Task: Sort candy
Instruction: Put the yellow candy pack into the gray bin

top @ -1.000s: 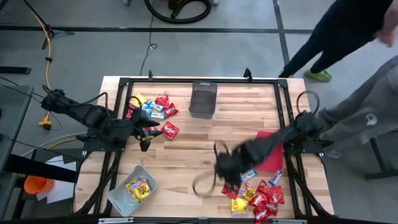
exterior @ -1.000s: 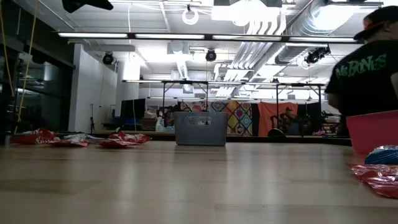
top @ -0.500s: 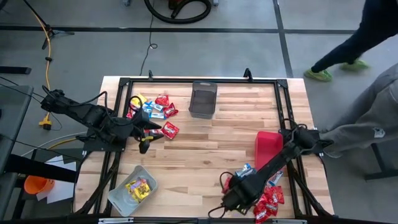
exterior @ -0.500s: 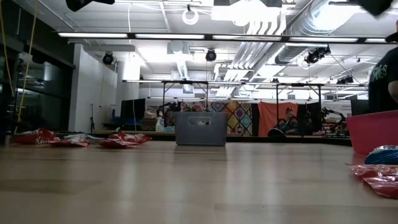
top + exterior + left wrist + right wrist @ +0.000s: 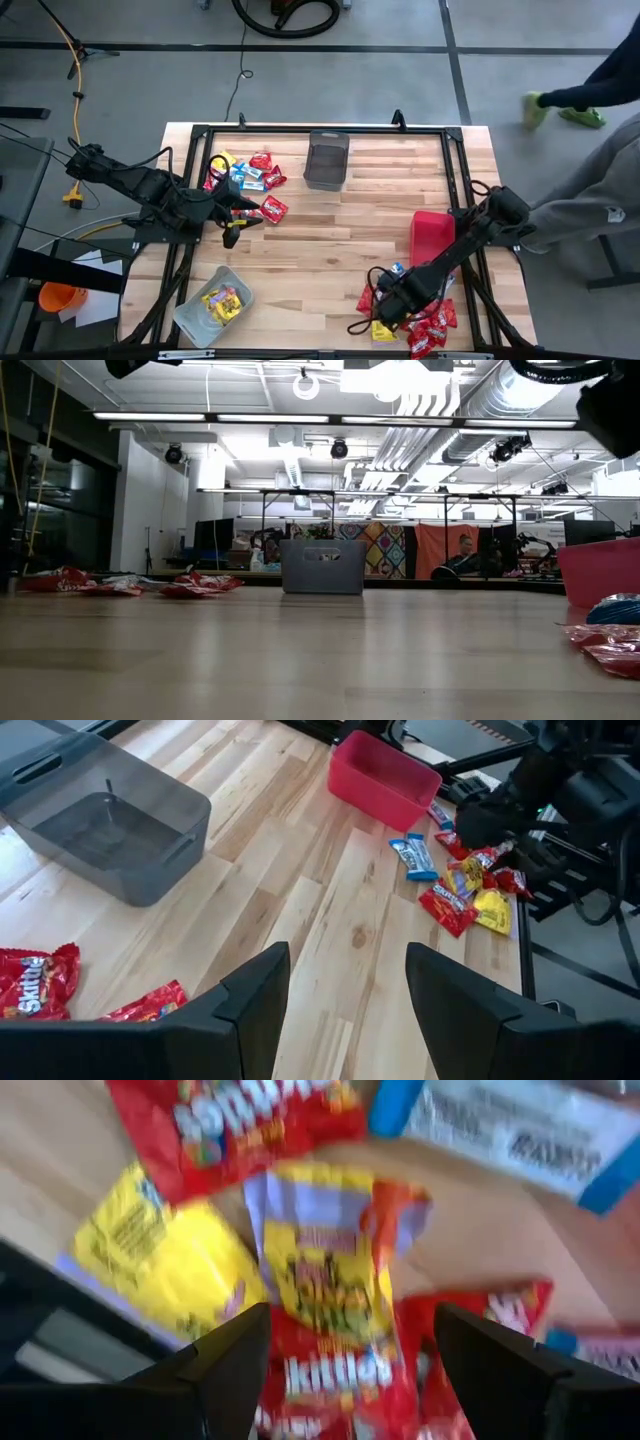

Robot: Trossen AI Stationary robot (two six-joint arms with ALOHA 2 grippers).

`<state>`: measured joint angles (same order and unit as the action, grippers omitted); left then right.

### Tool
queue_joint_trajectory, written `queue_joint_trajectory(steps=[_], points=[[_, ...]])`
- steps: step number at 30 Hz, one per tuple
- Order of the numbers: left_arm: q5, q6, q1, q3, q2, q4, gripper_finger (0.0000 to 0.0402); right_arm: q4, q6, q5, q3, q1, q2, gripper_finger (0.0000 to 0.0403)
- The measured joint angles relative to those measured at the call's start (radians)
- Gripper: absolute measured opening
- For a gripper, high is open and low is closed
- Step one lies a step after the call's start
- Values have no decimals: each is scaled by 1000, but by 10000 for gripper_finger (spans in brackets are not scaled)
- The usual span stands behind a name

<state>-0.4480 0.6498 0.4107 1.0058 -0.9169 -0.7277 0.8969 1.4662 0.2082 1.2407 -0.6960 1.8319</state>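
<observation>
The right gripper point(image 5: 383, 305) hangs low over the candy pile point(image 5: 420, 318) at the near right corner of the table point(image 5: 330, 255), its arm stretched down from the right rail. Its fingers point(image 5: 225, 1365) stand apart with nothing between them. Straight under the gap lies a yellow-and-orange packet point(image 5: 325, 1270), a red packet point(image 5: 340, 1380) beneath that, a plain yellow packet point(image 5: 165, 1265) to one side and a blue-and-white packet point(image 5: 520, 1125) just past it. None of these touches the fingers.

Just beyond that gripper, toward the table's far side, stands the red bin point(image 5: 432, 238), close by the pile. The clear grey bin point(image 5: 213, 303) with yellow packets inside sits at the near left corner, well apart from both grippers.

The left gripper point(image 5: 238, 214) waits at the left side, jaws apart and empty, tips just beside a red packet point(image 5: 273, 209). A second cluster of candy point(image 5: 243, 172) lies just beyond it. The dark grey bin point(image 5: 326, 158) stands at the far middle, well clear of both.

A person's legs point(image 5: 585, 195) show off the table's right edge, near the right arm's base.

Against a second ago, the right gripper has swung from the table's middle to the pile, passing lower and nearer half a second ago, while the left one has not moved.
</observation>
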Motion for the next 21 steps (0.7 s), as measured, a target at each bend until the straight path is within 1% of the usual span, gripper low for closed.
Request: queue_joint_trajectory(steps=[2, 6, 8, 10, 12, 14, 16, 19, 20, 21], points=[[-2, 0, 0, 0, 0, 0, 188, -22, 0, -17, -17, 0, 0, 275], [-3, 1, 0, 0, 0, 0, 188, -33, 0, -19, -47, 2, 0, 274], [-3, 0, 0, 0, 0, 0, 188, -34, 0, -26, -57, 2, 1, 266], [-6, 0, 0, 0, 0, 0, 188, -30, 0, -30, -60, 2, 1, 249], [-9, 0, 0, 0, 0, 0, 188, -24, -4, -34, -60, 2, 1, 220], [-10, 0, 0, 0, 0, 0, 188, -23, -4, -36, -60, 2, 1, 180], [-10, 0, 0, 0, 0, -1, 188, -23, -4, -36, -60, 2, 1, 131], [-10, -2, 0, 0, 0, -3, 188, -23, -8, -34, -60, 2, 1, 45], [-10, -9, 0, 0, 0, -3, 188, -23, -9, -33, -60, 2, -1, 23], [-11, -17, 0, 0, 0, -3, 188, -23, -19, -33, -60, 2, -6, 13]])
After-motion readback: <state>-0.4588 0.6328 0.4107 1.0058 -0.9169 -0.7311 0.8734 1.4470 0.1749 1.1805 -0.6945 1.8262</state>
